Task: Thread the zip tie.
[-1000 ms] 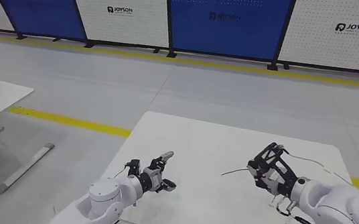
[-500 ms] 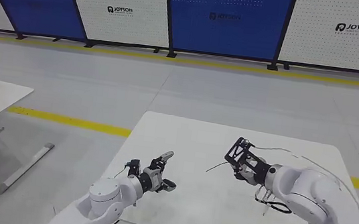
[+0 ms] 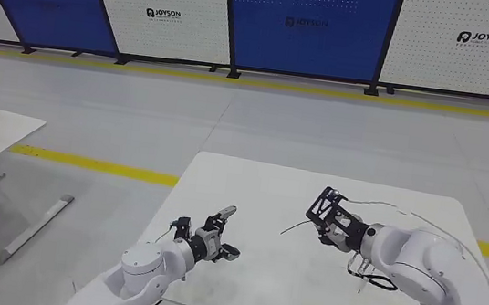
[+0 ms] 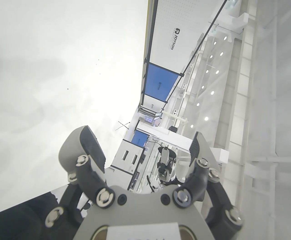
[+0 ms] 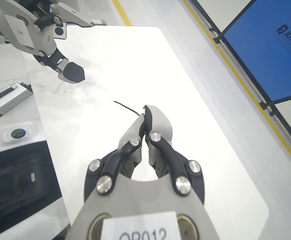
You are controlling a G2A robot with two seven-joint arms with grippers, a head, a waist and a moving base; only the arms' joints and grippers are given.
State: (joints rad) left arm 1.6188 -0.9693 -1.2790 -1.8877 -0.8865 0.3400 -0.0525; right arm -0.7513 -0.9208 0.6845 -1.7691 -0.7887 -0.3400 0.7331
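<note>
The right jaws are closed tight on one end of the thin black zip tie [image 5: 124,106]. Its free end sticks out over the white desk [image 3: 250,185], toward the left arm. The left jaws stand wide apart and hold nothing, over the desk's near left part.

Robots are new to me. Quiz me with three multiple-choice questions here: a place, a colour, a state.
1. Where is the zip tie? A) flat on the floor B) pinched in the right jaws C) in the left jaws
2. What colour is it? A) black B) red C) yellow
3. The left jaws are: A) shut on a cable B) open, empty C) shut on nothing
Answers: 1 B, its end sticks out from the closed right jaws. 2 A, black strand against the white table. 3 B, pads wide apart, nothing between.
</note>
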